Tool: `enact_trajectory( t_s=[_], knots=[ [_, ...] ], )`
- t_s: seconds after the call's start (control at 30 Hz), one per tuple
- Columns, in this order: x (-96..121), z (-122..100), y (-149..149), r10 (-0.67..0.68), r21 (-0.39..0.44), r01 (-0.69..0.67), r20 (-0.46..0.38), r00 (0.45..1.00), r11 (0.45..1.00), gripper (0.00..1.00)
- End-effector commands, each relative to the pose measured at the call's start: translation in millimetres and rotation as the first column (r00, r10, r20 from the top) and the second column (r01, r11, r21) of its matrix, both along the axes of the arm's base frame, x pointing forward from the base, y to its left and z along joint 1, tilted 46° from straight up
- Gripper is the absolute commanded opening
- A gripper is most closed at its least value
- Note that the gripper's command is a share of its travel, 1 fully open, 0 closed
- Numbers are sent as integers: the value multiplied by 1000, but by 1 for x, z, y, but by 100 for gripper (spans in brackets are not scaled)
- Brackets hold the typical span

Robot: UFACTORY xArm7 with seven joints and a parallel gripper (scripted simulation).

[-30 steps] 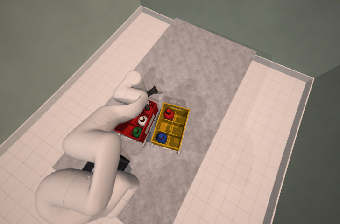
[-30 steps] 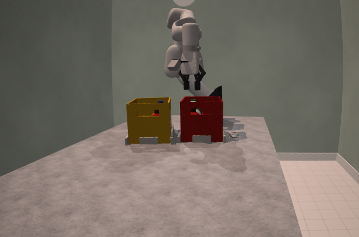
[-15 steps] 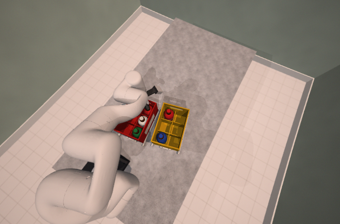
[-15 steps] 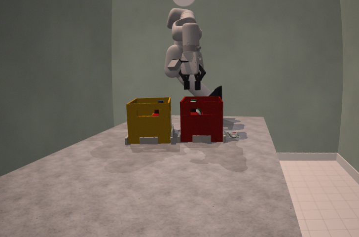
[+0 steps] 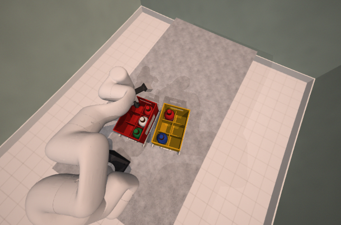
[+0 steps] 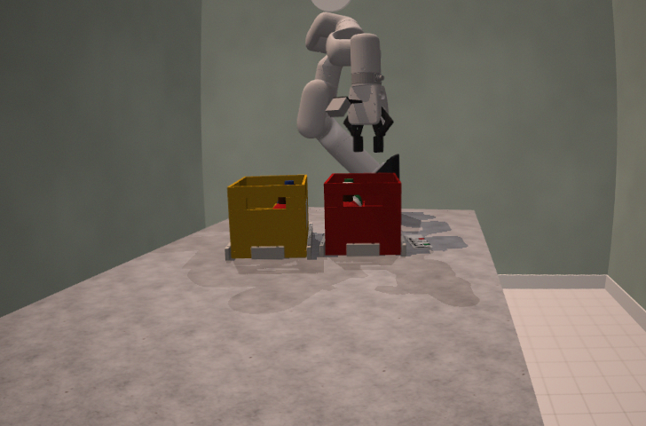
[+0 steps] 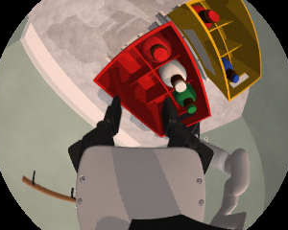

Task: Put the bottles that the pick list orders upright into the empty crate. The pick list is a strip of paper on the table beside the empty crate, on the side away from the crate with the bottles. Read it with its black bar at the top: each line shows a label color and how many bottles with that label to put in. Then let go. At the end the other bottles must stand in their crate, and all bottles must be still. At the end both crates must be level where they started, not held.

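Green walls back the mottled grey worktop (image 5: 216, 66) (image 6: 233, 361) (image 7: 82, 29). At left, the yellow crate (image 5: 165, 146) (image 6: 268, 225) (image 7: 250, 48) holds a blue bottle (image 5: 162, 138) (image 6: 289, 183) (image 7: 230, 71) and a red one. Right of it, the red crate (image 5: 128, 136) (image 6: 362, 225) (image 7: 110, 79) carries red, white and green bottles, apparently upright, glossy and round-shouldered. Above it hovers the hand (image 5: 136, 103) (image 6: 367, 145) (image 7: 141, 104), fingers spread around nothing. Farther right lies the pick list (image 6: 419, 242), too small to read surely. Placing looks nearly or wholly finished; next, check the order, then move clear or fetch whatever is missing.
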State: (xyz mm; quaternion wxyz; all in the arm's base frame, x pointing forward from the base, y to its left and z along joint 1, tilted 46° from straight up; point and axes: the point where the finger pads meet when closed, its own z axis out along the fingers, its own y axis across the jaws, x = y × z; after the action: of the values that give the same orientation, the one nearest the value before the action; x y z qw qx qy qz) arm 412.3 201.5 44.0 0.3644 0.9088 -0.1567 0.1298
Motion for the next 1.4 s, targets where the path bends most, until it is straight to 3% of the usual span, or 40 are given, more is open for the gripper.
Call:
enact_trajectory(
  t_s=[0.0, 1.37],
  knots=[
    [-10, -6, 17, 2, 3, -2, 2, 1000, 1000, 65],
    [-115, -70, 155, 2, 4, -2, 2, 1000, 1000, 65]
  ],
)
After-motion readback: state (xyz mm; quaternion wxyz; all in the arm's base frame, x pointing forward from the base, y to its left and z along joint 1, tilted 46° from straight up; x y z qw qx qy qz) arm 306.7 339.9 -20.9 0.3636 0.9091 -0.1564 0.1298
